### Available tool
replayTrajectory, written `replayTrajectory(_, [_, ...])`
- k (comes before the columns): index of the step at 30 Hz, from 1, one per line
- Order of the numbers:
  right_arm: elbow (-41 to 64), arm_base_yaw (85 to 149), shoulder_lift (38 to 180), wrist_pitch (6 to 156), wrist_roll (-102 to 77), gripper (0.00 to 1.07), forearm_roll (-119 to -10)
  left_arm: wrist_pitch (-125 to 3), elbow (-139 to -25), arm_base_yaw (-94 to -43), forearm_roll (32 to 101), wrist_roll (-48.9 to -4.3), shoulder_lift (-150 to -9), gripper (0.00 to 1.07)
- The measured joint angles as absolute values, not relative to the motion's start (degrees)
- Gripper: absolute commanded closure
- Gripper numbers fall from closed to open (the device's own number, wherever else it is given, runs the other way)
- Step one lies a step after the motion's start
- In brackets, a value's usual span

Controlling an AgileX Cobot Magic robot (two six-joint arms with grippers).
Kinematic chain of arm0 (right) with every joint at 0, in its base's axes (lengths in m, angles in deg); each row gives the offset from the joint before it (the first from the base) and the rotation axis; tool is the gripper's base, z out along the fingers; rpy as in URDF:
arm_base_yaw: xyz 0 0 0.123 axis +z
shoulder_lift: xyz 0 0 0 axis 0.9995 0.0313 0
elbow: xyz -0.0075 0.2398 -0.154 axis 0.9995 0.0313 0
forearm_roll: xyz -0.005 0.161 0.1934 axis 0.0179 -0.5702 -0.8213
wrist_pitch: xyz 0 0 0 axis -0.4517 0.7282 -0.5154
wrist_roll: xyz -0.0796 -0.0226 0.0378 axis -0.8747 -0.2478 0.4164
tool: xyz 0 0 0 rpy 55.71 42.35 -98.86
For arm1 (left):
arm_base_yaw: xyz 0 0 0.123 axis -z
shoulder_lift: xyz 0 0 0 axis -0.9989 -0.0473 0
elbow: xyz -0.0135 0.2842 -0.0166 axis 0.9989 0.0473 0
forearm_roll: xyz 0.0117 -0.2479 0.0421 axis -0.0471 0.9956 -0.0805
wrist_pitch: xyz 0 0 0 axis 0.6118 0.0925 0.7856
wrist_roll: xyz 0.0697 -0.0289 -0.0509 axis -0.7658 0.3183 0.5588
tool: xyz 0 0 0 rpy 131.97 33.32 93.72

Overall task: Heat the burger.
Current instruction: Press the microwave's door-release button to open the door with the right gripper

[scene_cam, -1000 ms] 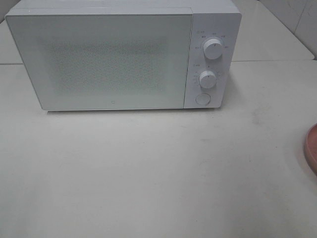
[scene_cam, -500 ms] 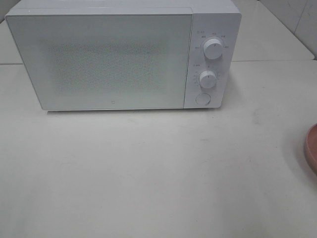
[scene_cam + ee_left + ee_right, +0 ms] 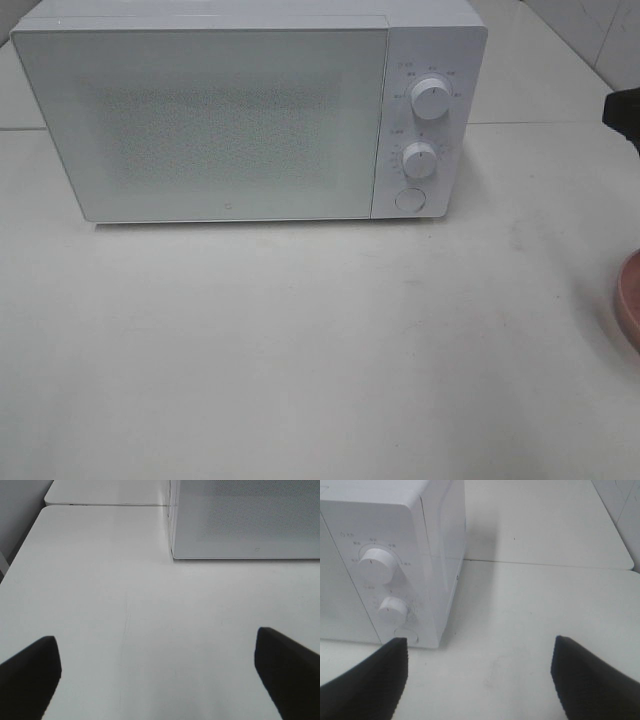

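The burger is out of view in every frame. A white microwave (image 3: 210, 125) stands at the back of the table with its door shut; it also shows in the left wrist view (image 3: 245, 520) and the right wrist view (image 3: 395, 555). My left gripper (image 3: 155, 680) hovers open over bare table in front of the microwave's left corner, nothing between its fingers. My right gripper (image 3: 480, 680) is open and empty, to the right of the microwave's control panel. A dark part of my right arm (image 3: 625, 112) shows at the right edge of the exterior view.
The control panel carries an upper knob (image 3: 429, 100), a lower knob (image 3: 420, 160) and a round button (image 3: 409, 200). The rim of a pink plate (image 3: 630, 300) shows at the table's right edge. A second white table (image 3: 560, 70) adjoins behind.
A dark part of my right arm has come into the exterior view at its right edge. The microwave and the plate have not moved.
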State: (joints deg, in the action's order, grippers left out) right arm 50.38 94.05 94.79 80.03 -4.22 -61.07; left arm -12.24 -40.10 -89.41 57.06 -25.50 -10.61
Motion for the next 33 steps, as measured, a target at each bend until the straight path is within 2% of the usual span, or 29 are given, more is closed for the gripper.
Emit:
replayTrajectory(5, [52.3, 94.0, 100.8, 92.3, -4.3, 0.31, -61.7, -12.2, -40.1, -89.4, 57.1, -25.5, -10.6, 0.03])
replayTrajectory(8, [52.8, 94.0, 101.7, 94.6, -4.5, 0.31, -62.2, -12.2, -40.1, -89.4, 57.1, -25.5, -10.6, 0.03])
replayTrajectory(11, [55.8, 95.7, 105.0, 102.7, -6.3, 0.31, -66.6, -12.2, -40.1, -89.4, 57.1, -25.5, -10.6, 0.03])
replayTrajectory(19, [59.4, 105.9, 111.7, 115.4, -15.9, 0.31, -78.3, -12.2, -40.1, -89.4, 57.1, -25.5, -10.6, 0.03])
replayTrajectory(26, [59.8, 114.9, 117.5, 125.6, -24.2, 0.31, -94.4, -12.2, -40.1, -89.4, 57.1, -25.5, -10.6, 0.03])
replayTrajectory(33, [59.8, 121.3, 122.6, 133.8, -25.9, 0.31, -101.9, -12.2, -40.1, -89.4, 57.1, -25.5, -10.6, 0.03])
